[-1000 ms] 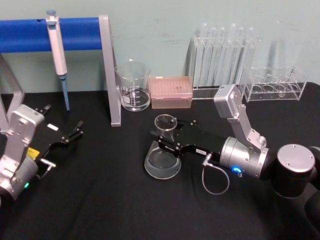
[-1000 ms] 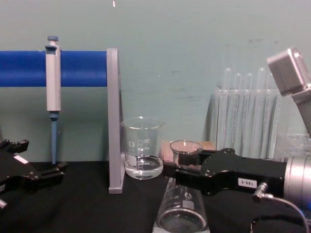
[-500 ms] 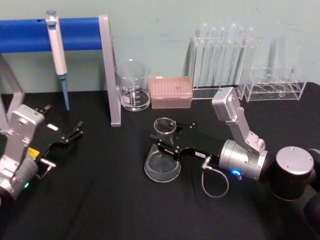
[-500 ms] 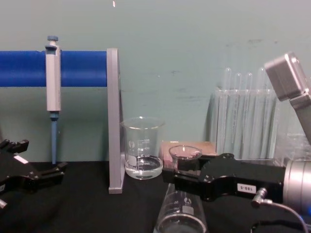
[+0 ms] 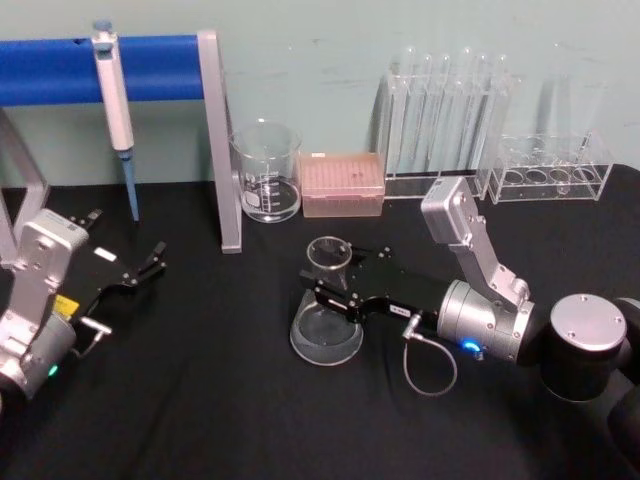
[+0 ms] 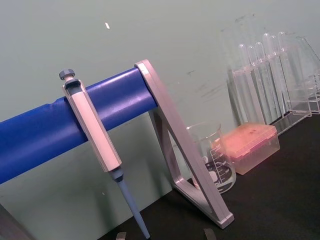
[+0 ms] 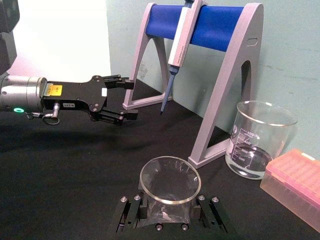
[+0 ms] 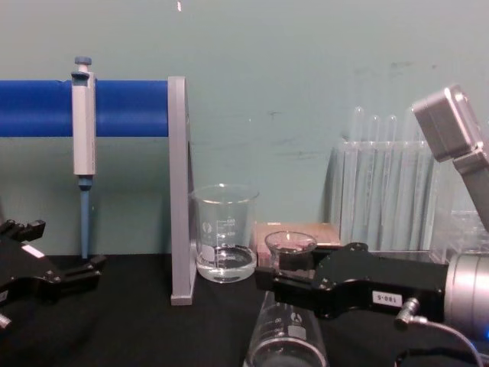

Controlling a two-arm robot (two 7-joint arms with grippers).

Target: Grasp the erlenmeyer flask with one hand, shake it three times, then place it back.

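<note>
Right gripper is clamped on the neck of the flask, fingers pinching the glass from either side just under the flared rim. From the chest camera the black gripper body reaches in from the right, white number label showing on its side, and the flask hangs below it with its cone widening downward and white graduation marks facing us. The flask leans a touch; I cannot tell whether its base is on the black table or just off it.

Take the flask as the landmark. Behind it and a bit left sits the glass beaker, with a little clear liquid in the bottom. Right behind the flask is the pink box, and further right of that the rack of test tubes. The blue stand is well to the flask's left and back, with a pipette hanging from its bar, tip pointing down.

The right wrist camera looks at a slant down on the flask's round mouth, gripper fingers flanking the neck.

Left gripper is parked well to the left of the flask, low over the table, jaws spread and holding nothing; from the right wrist camera it shows beyond the flask, prongs apart.
</note>
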